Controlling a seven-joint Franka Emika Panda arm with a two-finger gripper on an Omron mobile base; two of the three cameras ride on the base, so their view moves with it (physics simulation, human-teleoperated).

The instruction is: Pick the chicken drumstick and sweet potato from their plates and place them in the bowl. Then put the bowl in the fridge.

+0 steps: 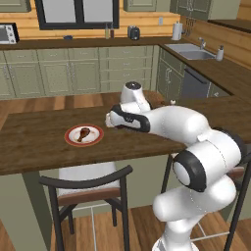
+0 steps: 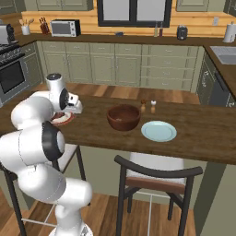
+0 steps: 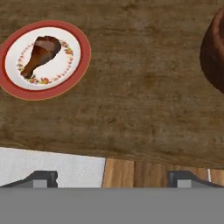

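Observation:
The chicken drumstick lies on the white plate with the red-orange rim, at the upper left of the hand view and at the left of the wooden counter. My gripper hovers open above the counter's front edge, to the right of that plate, with nothing between its fingers. The dark brown bowl stands further right, and the pale teal plate beyond it is bare. The sweet potato is hidden and the fridge is out of view.
Two small shakers stand behind the bowl. Dark-framed chairs with white seats are tucked under the counter's near edge. Cabinets, a sink and an oven line the far walls.

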